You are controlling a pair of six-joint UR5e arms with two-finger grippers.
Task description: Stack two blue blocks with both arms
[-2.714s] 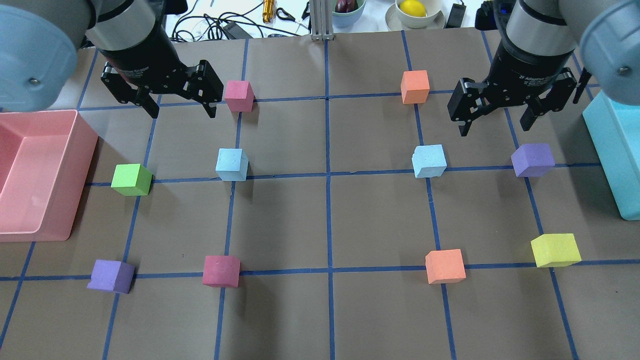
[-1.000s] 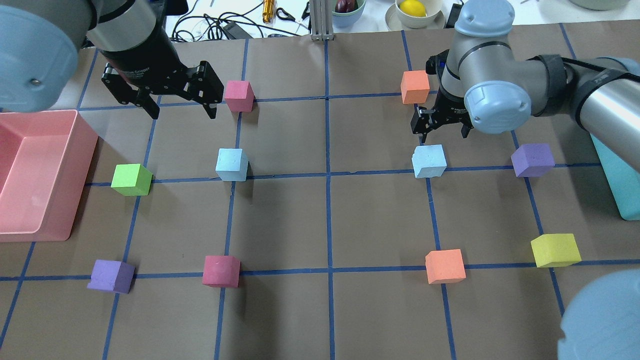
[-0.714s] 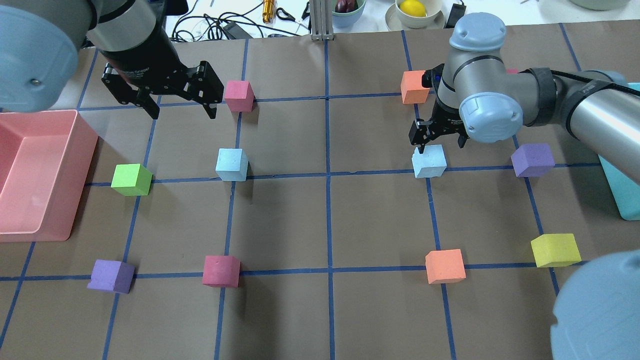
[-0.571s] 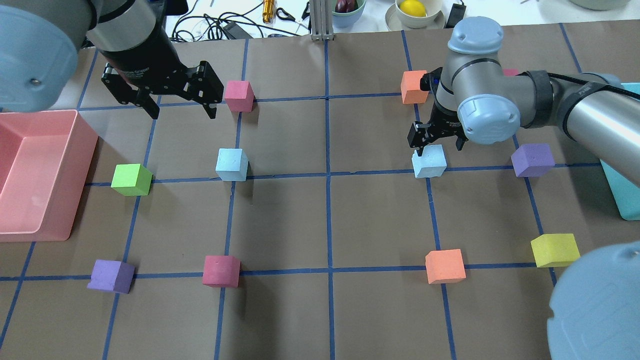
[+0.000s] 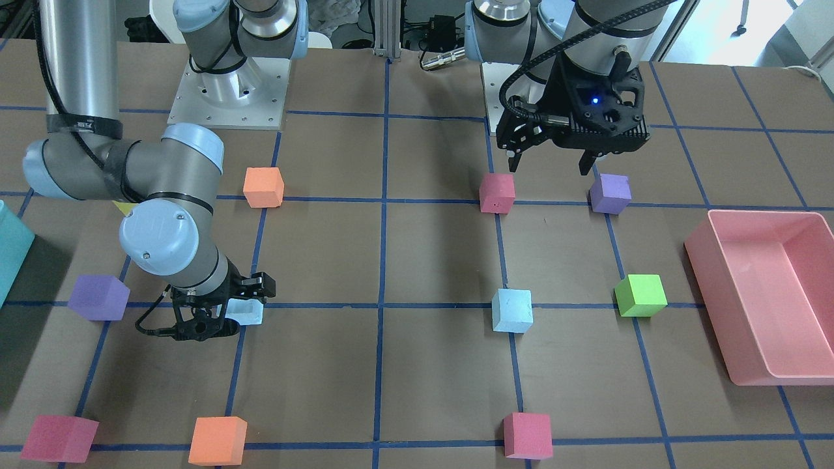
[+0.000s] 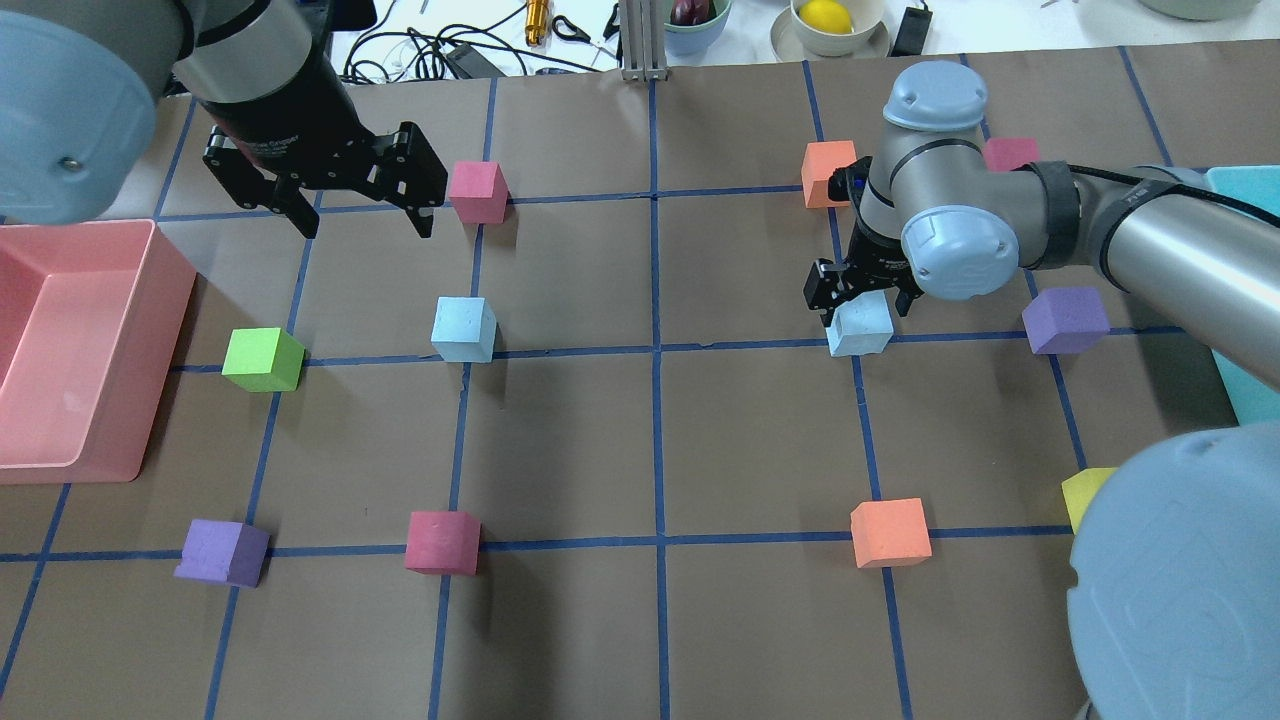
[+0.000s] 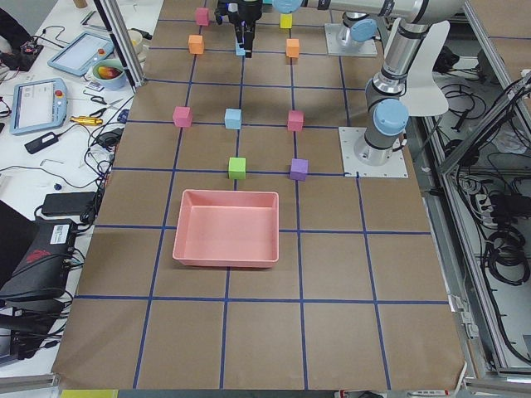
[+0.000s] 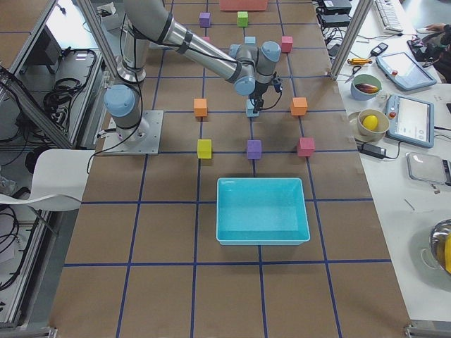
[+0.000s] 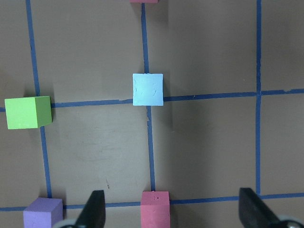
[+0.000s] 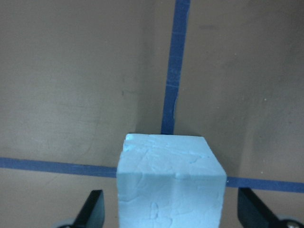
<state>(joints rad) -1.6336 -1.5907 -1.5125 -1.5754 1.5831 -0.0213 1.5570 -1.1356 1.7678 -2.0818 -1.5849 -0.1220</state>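
The right hand [image 6: 864, 306] straddles 1 blue block [image 6: 860, 330], its fingers [image 10: 93, 209] spread wide on either side and touching nothing. The grasp looks to be the step in hand, so the next move is to clench squarely and lift. The left hand [image 6: 365, 222] hangs released and empty, with the 2nd blue block [image 6: 464, 329] on the surface [image 6: 560, 440] below and ahead of it.

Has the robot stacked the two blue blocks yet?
Not yet. Nothing is stacked: both sit apart on the table. In hand: the right gripper is low around one blue block, open, not squeezing. The left gripper hangs open, away from the other blue block. Left: grab, lift, carry, set it on the other.
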